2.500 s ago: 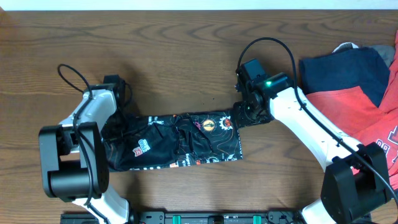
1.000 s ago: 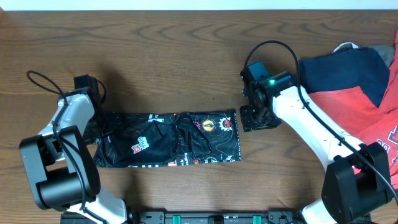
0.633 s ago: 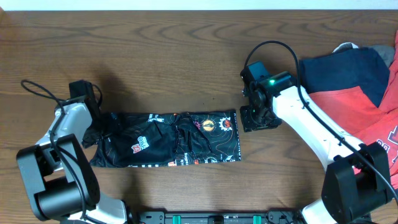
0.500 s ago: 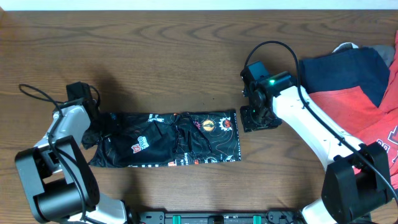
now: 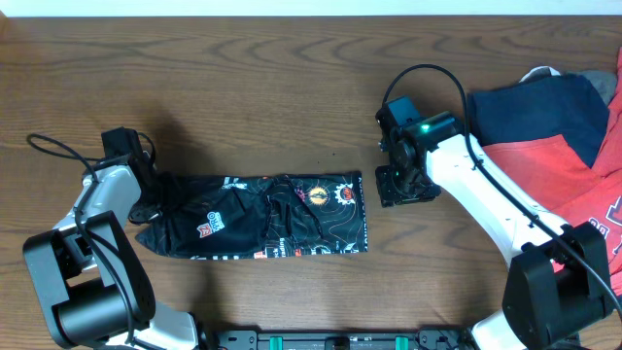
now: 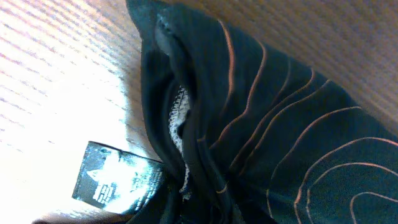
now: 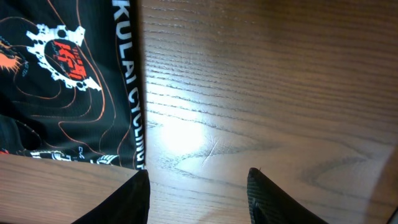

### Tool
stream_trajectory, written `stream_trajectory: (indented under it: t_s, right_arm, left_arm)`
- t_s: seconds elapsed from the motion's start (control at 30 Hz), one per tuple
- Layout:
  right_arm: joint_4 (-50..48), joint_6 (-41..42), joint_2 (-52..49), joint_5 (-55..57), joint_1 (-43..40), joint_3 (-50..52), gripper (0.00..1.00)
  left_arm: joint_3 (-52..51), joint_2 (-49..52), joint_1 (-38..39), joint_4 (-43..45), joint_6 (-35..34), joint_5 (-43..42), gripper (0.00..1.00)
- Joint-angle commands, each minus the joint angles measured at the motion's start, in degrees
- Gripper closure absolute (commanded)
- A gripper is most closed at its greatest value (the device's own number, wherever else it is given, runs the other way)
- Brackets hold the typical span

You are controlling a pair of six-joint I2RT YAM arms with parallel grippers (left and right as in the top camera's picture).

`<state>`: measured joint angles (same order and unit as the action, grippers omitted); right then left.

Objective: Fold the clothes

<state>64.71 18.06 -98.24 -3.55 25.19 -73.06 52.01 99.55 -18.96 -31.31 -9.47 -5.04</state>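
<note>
The thin black contour-lined sports jersey [image 5: 262, 209] lies flat on the brown wooden table [image 5: 292, 78], its bunched left end pinched by the left gripper [image 5: 149, 199], probably to pull it taut, while the right gripper [image 7: 199, 196] hovers spread and empty just right of its hem.

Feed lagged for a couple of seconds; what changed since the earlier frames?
The left gripper moved left, pulling the jersey out longer by its left end. The right gripper stayed open and still hangs beside the right edge. The sweatshirt stayed put.

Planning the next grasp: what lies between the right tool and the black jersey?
Only bare table between the right tool and jersey; overhead and right wrist views show it.
</note>
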Motion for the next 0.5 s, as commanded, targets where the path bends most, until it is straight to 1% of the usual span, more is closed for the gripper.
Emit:
stream_trajectory:
  t_s: [0.0,0.1,0.27,0.47]
  right_arm:
    - [0.02,1.7,0.42,0.55,-0.55,-0.15,0.52]
    - [0.04,2.12,0.42,0.57,-0.96,-0.17,0.52]
    - [-0.37,2.71,0.42,0.61,-3.45,-0.17,0.51]
    - [-0.87,1.84,0.42,0.55,-8.41,-0.17,0.52]
  left_arm:
    - [-4.72,7.91,-0.74,-1.01,-0.24,5.18,0.88]
    - [-1.42,7.87,-0.74,-4.17,-0.22,4.57,0.94]
    - [8.28,7.34,-0.52,-14.69,-0.31,4.52,0.94]
    - [19.45,4.31,1.6,-30.14,-3.54,3.91,0.94]
